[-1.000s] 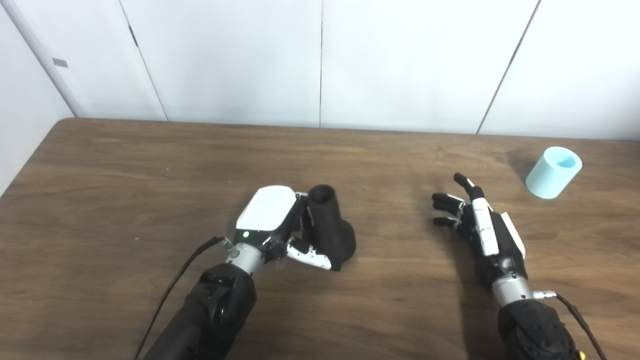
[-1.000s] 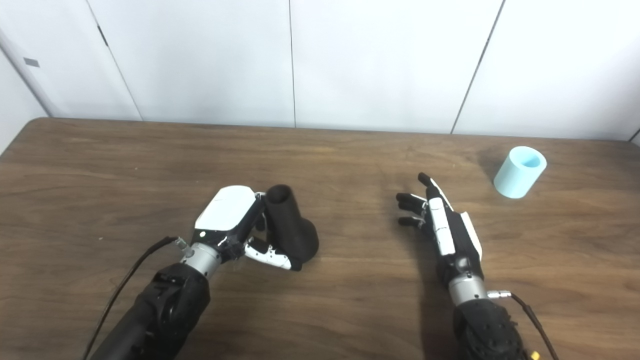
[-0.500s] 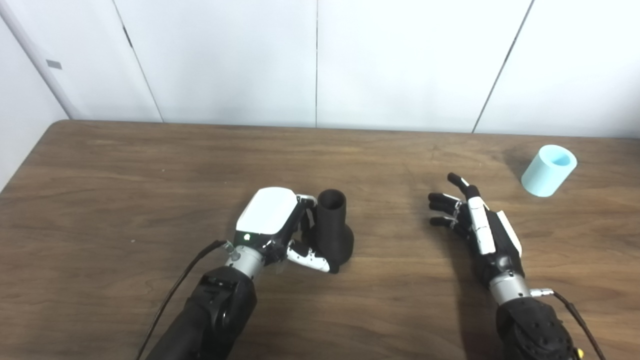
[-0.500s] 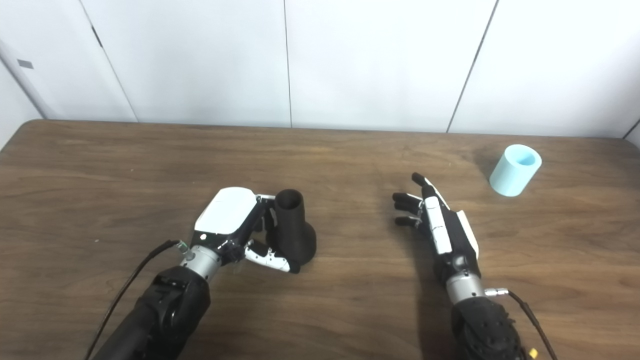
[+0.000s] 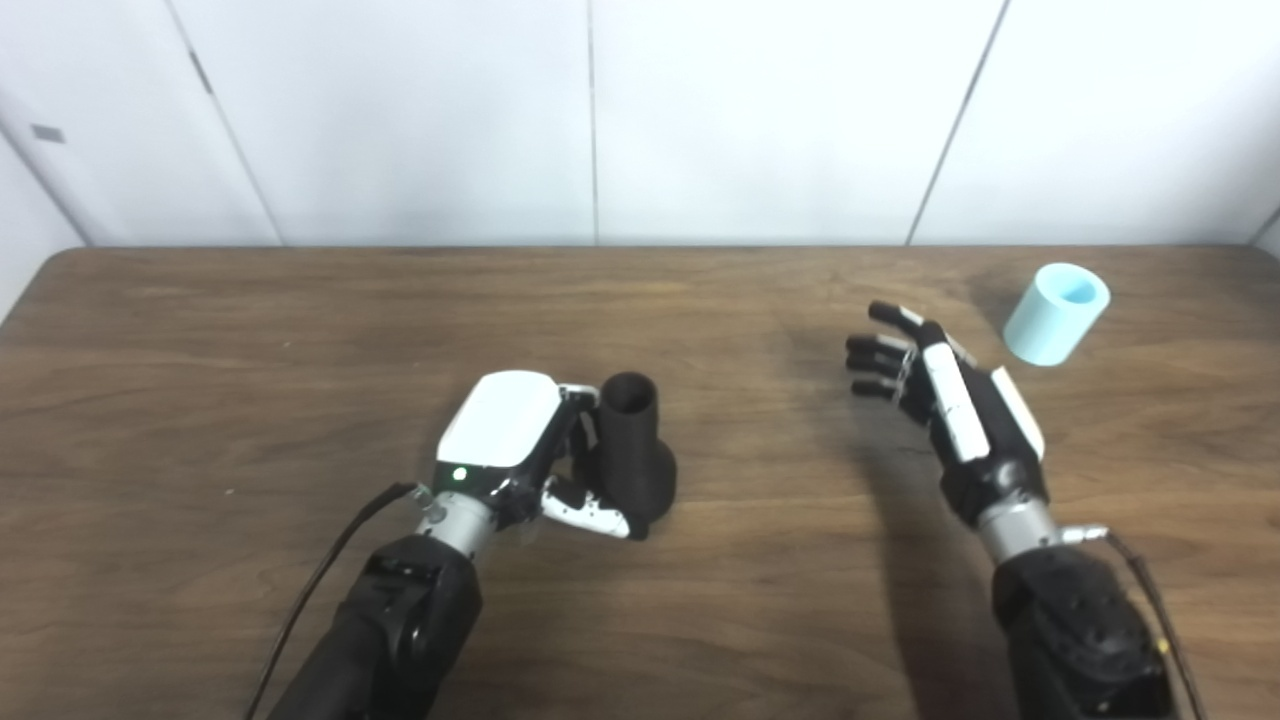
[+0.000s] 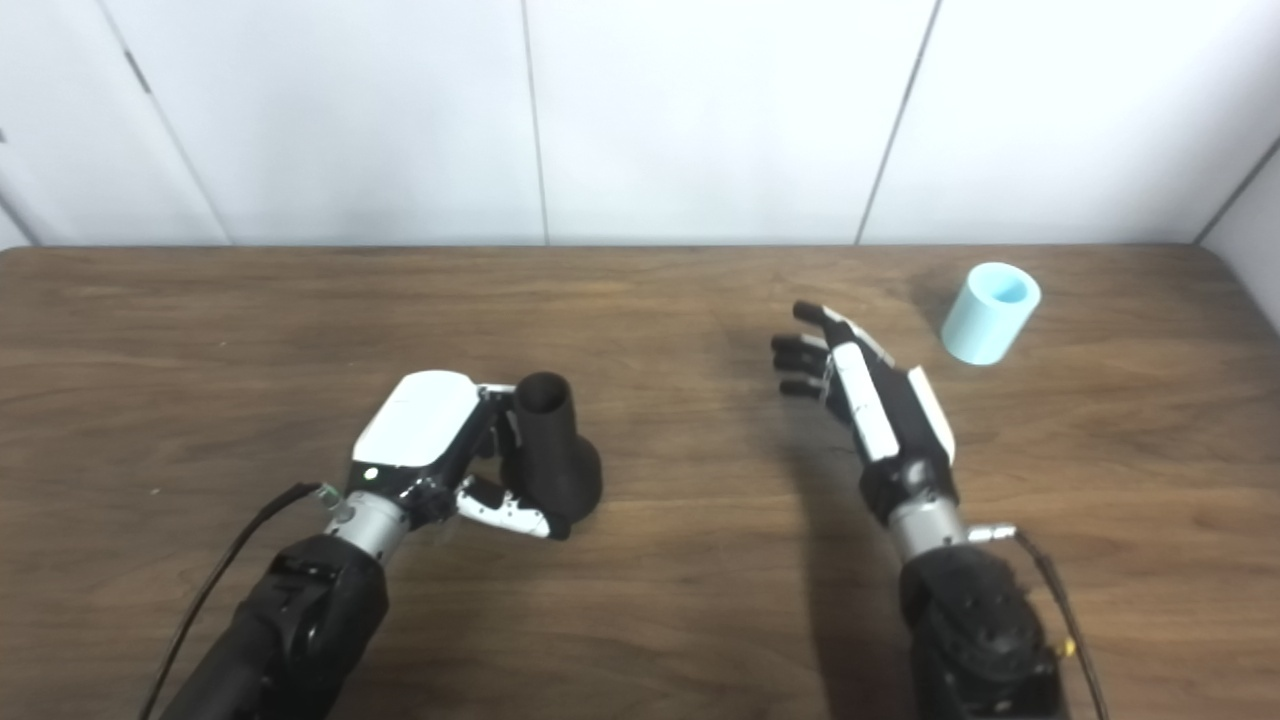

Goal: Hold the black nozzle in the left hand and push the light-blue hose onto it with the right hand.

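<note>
Meanwhile, left hand (image 5: 520, 440) grips the black nozzle (image 5: 632, 450); right hand (image 5: 950, 400), fingers spread, nears light-blue hose (image 5: 1056, 313).

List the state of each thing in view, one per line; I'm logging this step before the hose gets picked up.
Nozzle: upright on its wide base, open end up, held by the left hand.
Hose: standing on the table, upright, open end up, untouched.
Left hand: shut on the nozzle.
Right hand: open, fingers spread, short of the hose.
Table: bears nozzle and hose.
</note>
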